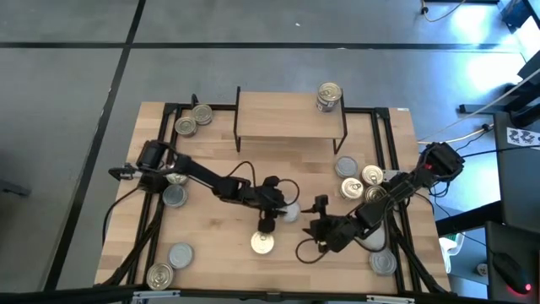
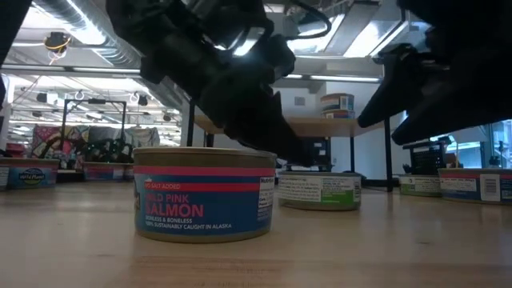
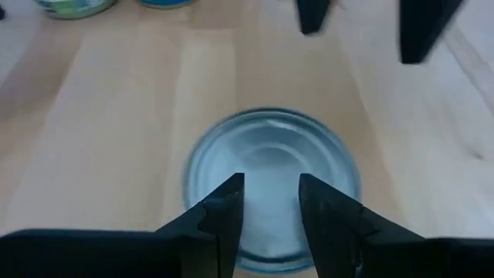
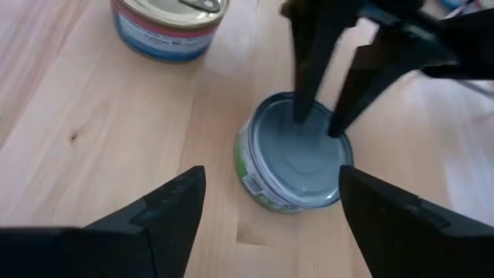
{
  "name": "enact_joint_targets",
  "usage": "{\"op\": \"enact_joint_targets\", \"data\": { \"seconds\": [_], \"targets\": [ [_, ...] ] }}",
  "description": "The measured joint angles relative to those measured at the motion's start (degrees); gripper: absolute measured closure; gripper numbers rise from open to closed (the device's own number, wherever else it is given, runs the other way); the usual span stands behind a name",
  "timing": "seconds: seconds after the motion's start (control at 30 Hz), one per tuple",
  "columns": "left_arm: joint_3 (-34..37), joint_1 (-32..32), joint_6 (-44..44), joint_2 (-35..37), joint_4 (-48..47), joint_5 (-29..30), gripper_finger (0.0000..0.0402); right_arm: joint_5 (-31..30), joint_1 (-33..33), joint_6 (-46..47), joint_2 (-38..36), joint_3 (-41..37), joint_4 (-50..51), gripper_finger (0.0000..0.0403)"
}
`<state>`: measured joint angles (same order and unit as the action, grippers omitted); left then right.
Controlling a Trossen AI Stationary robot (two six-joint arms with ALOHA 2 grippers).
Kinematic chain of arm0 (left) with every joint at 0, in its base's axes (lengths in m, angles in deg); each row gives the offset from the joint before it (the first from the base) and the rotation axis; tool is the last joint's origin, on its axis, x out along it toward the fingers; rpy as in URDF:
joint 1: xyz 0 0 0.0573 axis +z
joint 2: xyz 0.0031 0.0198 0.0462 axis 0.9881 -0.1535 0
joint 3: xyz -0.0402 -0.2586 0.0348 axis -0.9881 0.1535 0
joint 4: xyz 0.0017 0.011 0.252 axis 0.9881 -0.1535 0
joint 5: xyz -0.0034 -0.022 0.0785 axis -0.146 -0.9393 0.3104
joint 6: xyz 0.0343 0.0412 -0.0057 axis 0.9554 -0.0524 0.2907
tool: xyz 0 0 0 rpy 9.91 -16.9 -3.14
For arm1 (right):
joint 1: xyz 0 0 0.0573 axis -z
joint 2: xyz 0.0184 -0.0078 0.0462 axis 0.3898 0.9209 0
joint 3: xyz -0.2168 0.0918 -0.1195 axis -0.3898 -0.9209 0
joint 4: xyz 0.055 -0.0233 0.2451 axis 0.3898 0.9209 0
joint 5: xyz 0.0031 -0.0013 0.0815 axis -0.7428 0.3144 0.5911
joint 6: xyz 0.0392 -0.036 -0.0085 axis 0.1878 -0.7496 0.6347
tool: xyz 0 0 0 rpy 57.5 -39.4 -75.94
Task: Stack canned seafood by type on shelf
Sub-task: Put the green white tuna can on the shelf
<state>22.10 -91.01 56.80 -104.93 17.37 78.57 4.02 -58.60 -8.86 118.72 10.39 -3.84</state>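
Observation:
A silver-topped, green-labelled can [image 1: 290, 212] [image 4: 297, 166] stands on the table in front of the shelf [image 1: 291, 118]. My left gripper [image 3: 272, 216] [image 4: 316, 123] points down over the middle of its lid, fingers a narrow gap apart. My right gripper [image 4: 270, 224] [image 1: 314, 235] hangs wide open just to the can's near-right, touching nothing. A gold-topped salmon can [image 1: 263, 244] [image 2: 204, 196] stands nearer the front edge. A short stack of cans [image 1: 329, 96] sits on the shelf's right end. My left gripper comes at the silver can's lid [image 4: 309, 154] from above, fingers pointing down inside its rim. I cannot tell whether the fingertips [image 4: 297, 116] touch the lid or hover just over it. The can stands flat on the table.
Two cans [image 1: 194, 121] stand by the shelf's left legs and four more [image 1: 175, 196] down the left side. Several cans [image 1: 359, 179] cluster right of centre, and others [image 1: 384, 262] near the right front corner. Cables trail beside both arms.

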Motion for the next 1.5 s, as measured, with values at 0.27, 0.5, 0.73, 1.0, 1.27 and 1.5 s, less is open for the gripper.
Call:
{"op": "enact_joint_targets", "data": {
  "seconds": [0.27,0.5,0.73,1.0,1.27,1.5],
  "targets": [
    [0.4,0.8,0.7,-0.1,-2.3,-0.2,0.0279,5.7,2.5,0.0,0.0,0.0,0.0,0.0111],
    [4.6,0.8,-0.1,0.1,4.6,-0.3,0.0279,5.2,2.8,-0.3,0.0,0.0,-0.8,0.0111],
    [9.9,1.3,-2.7,0.2,12.7,-0.3,0.0279,5.2,3.2,-2.5,0.7,0.0,-1.4,0.0111],
    [13.9,2.3,-5.6,0.2,19.3,-0.5,0.0279,-1.4,3.2,-8.7,5.8,0.0,-7.6,0.0111],
    [16.5,2.4,-7.5,0.0,24.3,-0.3,0.0279,-2.8,3.2,-10.6,6.4,0.0,-8.3,0.0111],
    [17.0,2.4,-7.6,0.0,25.1,-0.3,0.0279,-3.7,5.1,-10.8,6.4,0.0,-8.5,0.0111]
  ]
}}
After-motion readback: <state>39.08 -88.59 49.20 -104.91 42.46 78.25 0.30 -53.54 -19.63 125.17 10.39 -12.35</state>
